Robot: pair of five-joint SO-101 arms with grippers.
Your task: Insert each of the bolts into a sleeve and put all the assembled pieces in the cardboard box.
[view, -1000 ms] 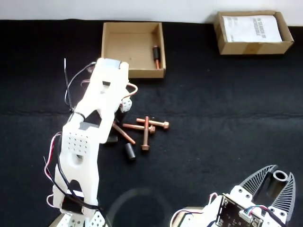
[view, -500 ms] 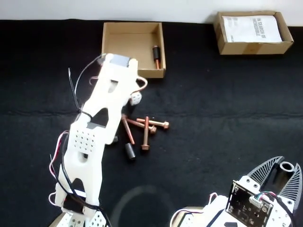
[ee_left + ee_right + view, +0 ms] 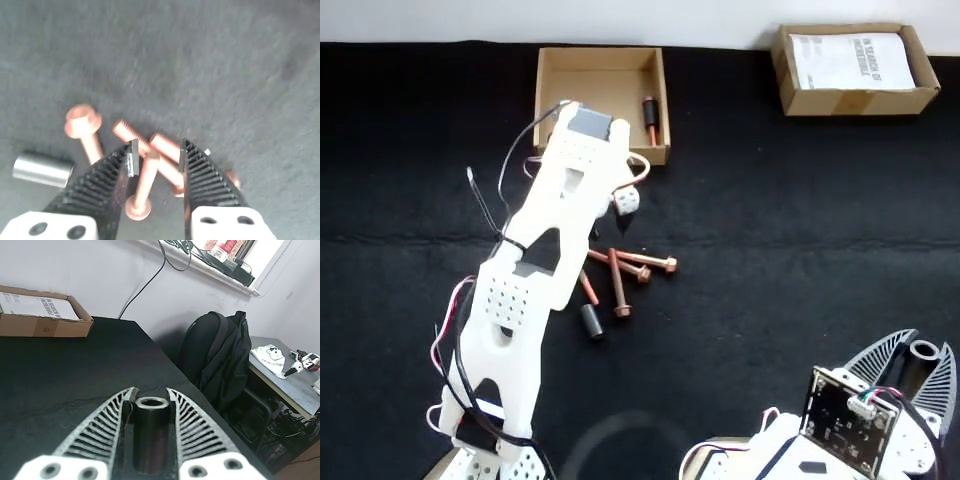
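1. Lower right of the high view, my right gripper is clamped on the held sleeve, a smooth black tube, bore up, ready for a bolt.
2. Mid-frame, a loose sleeve lies on the matte black counter beside the coppery, threaded bolts.
3. My left gripper, ribbed fingers apart, hovers over several crossed bolts. I judge the pickup is in hand; next I'd close squarely on one shank.
4. Upper centre, the cardboard box holds one assembled piece.
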